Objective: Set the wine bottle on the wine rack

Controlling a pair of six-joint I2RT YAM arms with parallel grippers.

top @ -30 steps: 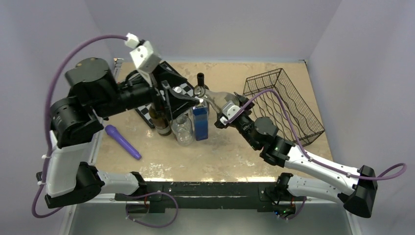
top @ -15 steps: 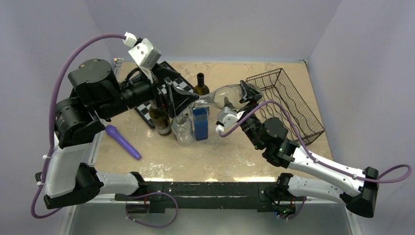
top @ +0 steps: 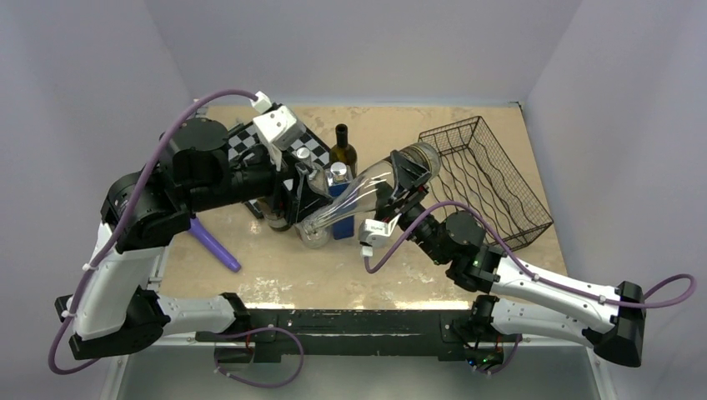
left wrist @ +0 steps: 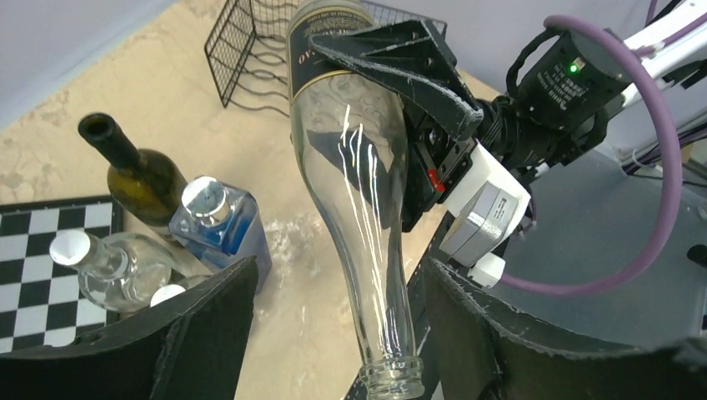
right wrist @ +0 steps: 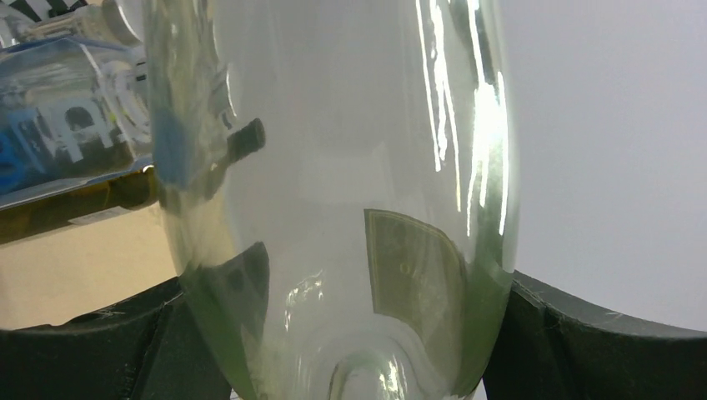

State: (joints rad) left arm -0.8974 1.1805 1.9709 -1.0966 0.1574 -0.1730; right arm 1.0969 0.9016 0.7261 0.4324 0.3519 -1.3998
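The clear glass wine bottle (top: pixel 367 187) hangs tilted in the air, its base toward the wine rack (top: pixel 492 179) and its neck pointing down to the front left. My right gripper (top: pixel 408 177) is shut on its wide body near the base; in the right wrist view the wine bottle (right wrist: pixel 333 208) fills the frame between both black fingers (right wrist: pixel 83 350). My left gripper (left wrist: pixel 338 275) is open, its fingers (left wrist: pixel 200 333) standing on either side of the bottle's neck (left wrist: pixel 379 317) with a gap on each side. The black wire wine rack (left wrist: pixel 250 33) lies at the right.
A dark green bottle (top: pixel 340 148), a blue square bottle (top: pixel 340 208), a small clear bottle (top: pixel 313 227) and a brown bottle (top: pixel 277 212) stand clustered mid-table beside a chessboard (top: pixel 250 140). A purple object (top: pixel 208 242) lies at the left.
The right arm has swung the bottle round, base toward the rack and neck down to the front left. The left gripper stayed open and dropped lower.
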